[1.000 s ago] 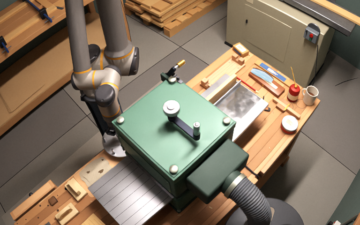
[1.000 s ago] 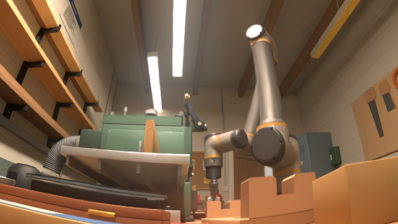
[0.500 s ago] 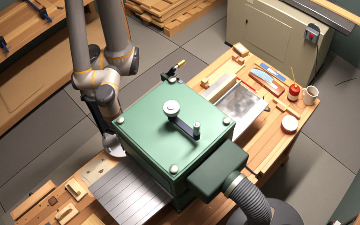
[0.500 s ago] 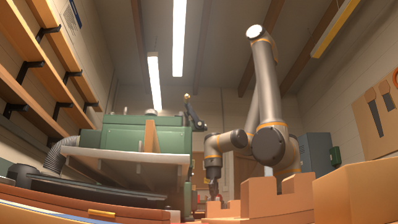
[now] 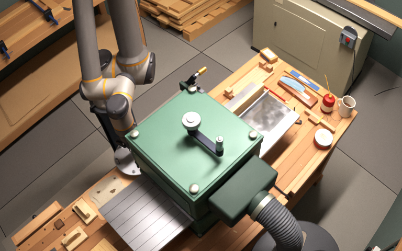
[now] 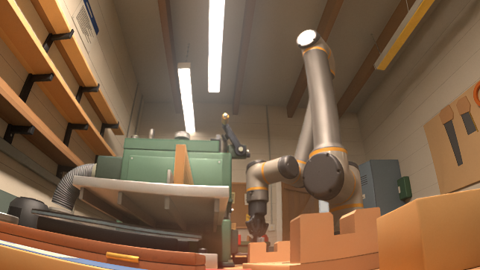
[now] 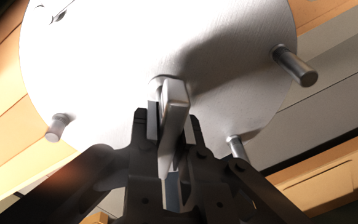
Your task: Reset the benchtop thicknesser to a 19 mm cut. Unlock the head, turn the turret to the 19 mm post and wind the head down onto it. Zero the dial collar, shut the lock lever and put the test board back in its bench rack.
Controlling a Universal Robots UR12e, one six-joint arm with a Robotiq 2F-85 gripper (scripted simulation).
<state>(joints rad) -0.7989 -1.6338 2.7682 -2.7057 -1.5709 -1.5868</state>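
The turret's flat centre tab (image 7: 172, 104) is clamped in my closed gripper (image 7: 170, 129). The tab stands on a round steel turret disc (image 7: 153, 67) (image 5: 127, 162) at the thicknesser's left side, low by the bench. Three posts show on the disc: a long one (image 7: 293, 65), a short one (image 7: 56, 127) and one (image 7: 236, 147) partly behind my fingers. The green thicknesser head (image 5: 192, 148) carries a crank handle (image 5: 207, 139) on top. The lock lever (image 5: 195, 75) with a yellow knob (image 6: 224, 118) points up and away at the far corner. The test board (image 5: 246, 99) lies across the outfeed table. In the side camera my gripper is hidden behind the thicknesser head.
A notched wooden rack (image 6: 328, 231) stands on the bench in the foreground of the second side camera. A mug (image 5: 346, 106), a red bottle (image 5: 327, 103) and a round tin (image 5: 323, 138) sit at the bench's far end. A dust hose (image 5: 275, 219) leaves the machine's near side. The ribbed infeed table (image 5: 142, 213) projects beside the turret.
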